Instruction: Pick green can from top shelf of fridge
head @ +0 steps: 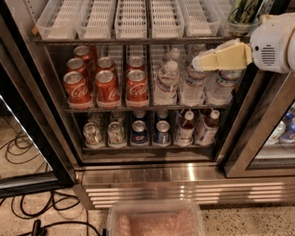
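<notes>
The fridge (152, 177) stands open in front of me. Its top shelf (115, 41) carries a row of translucent white slotted trays (132, 18). The green can (243, 13) stands at the far right end of that shelf, cut off by the top edge of the view and partly behind my arm. My gripper (199, 63) reaches in from the right on a white arm (274, 44). It points left, just below the top shelf's edge and in front of the water bottles, below and to the left of the green can. It holds nothing that I can see.
Red cola cans (107, 85) and water bottles (192, 83) fill the middle shelf. Silver and blue cans (138, 132) and small bottles (205, 126) fill the bottom one. A black door frame (32, 138) stands at left, cables (27, 207) lie on the floor, and a clear tub (156, 221) sits below.
</notes>
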`<state>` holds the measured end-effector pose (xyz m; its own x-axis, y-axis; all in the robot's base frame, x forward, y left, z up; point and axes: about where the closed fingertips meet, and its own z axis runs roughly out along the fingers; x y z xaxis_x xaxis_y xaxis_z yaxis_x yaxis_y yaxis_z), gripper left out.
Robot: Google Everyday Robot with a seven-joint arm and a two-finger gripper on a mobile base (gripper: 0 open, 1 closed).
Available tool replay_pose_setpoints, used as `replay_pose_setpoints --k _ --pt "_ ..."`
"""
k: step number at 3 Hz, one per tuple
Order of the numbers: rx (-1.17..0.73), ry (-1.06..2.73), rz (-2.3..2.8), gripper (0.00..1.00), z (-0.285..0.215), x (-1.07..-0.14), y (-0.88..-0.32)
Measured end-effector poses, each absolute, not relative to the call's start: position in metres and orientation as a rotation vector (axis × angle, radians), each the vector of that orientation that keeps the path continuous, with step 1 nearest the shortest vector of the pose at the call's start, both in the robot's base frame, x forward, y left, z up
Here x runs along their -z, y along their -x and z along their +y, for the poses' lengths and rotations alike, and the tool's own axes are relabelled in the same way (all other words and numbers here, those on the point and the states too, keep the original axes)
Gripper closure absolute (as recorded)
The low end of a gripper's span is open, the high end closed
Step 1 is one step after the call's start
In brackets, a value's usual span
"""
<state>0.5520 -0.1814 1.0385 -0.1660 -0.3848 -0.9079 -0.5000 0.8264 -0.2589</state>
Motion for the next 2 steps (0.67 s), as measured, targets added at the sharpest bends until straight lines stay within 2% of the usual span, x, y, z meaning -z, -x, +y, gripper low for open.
replay_pose_setpoints --k 1,2 --pt "-0.056 0.61 1.737 0.19 -0.191 -1.044 -0.564" --pt "-0.001 0.517 1.687 0.21 -0.204 -1.053 -0.572"
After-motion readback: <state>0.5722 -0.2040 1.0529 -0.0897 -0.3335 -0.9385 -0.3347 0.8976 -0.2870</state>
